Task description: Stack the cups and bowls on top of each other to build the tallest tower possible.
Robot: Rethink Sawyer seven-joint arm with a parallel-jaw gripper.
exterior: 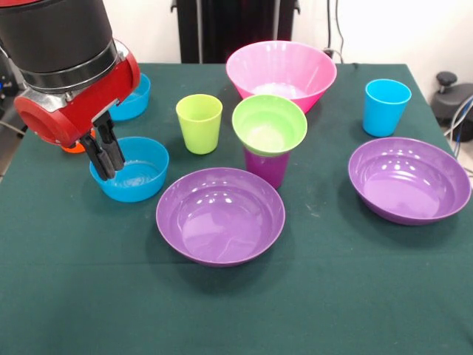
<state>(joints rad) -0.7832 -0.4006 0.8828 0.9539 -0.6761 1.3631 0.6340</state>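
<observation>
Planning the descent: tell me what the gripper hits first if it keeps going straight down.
Most likely the near blue bowl: the gripper points down at its left rim. From this one view, depth is uncertain.

green bowl (269, 123) sits atop upright purple cup (267, 166).

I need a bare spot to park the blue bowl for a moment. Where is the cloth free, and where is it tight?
Freest: the near strip of the table in front of both purple bowls. Some bare cloth also lies between them, below the light blue cup. Crowded: around the lime green cup, the green bowl atop the purple cup, and the pink bowl.
</observation>
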